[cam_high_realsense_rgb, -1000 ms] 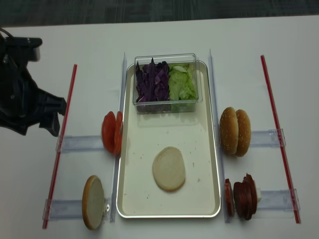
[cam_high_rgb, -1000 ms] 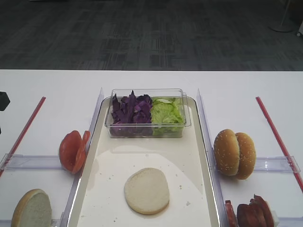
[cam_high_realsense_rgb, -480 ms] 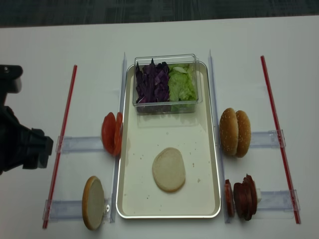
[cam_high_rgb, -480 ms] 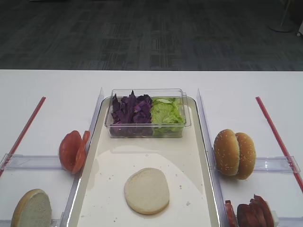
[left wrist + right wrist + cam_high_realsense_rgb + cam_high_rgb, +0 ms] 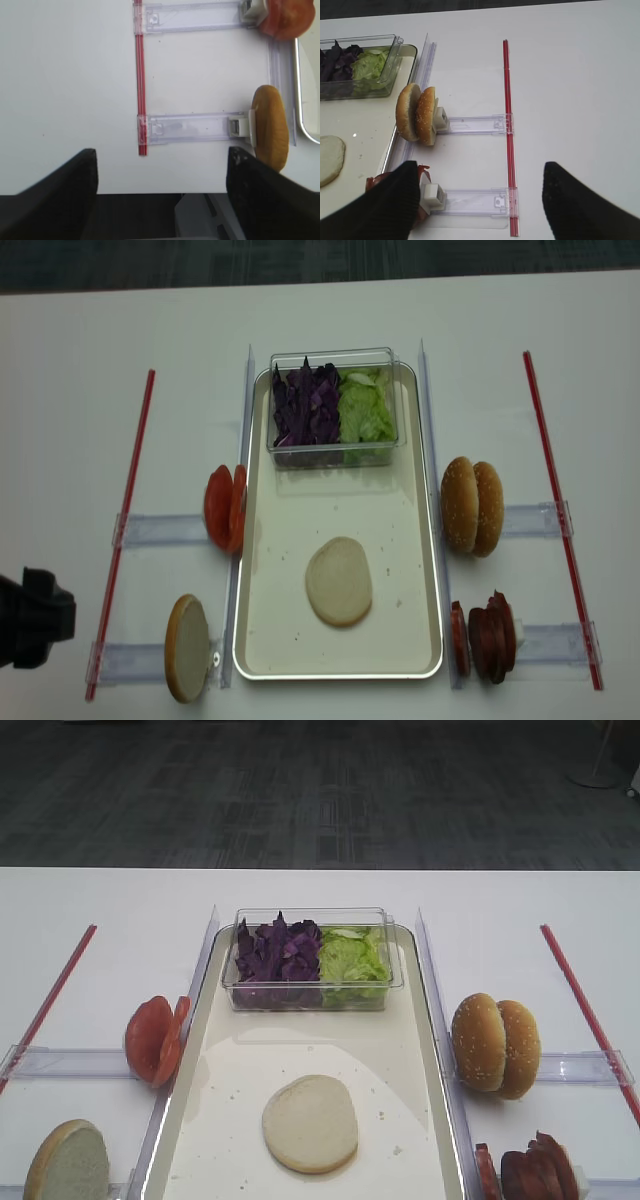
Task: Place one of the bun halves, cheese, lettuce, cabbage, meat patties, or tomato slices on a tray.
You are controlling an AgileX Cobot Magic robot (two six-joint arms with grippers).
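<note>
cabbage [image 5: 308, 405]: dark purple
lettuce [image 5: 364, 408]: pale green
tray [image 5: 290, 540]: glossy cream-white
tomato slices [image 5: 224, 507]: red-orange
sesame buns [image 5: 473, 505]: golden, seed-speckled

bright even overhead light; soft glare on tray [image 5: 420, 1050]; wrist views' gripper fingers blurred dark.

A pale bun half [image 5: 339, 580] lies flat on the tray [image 5: 420, 540], with the clear box [image 5: 333, 405] of cabbage [image 5: 307, 406] and lettuce [image 5: 366, 406] at the tray's far end.
</note>
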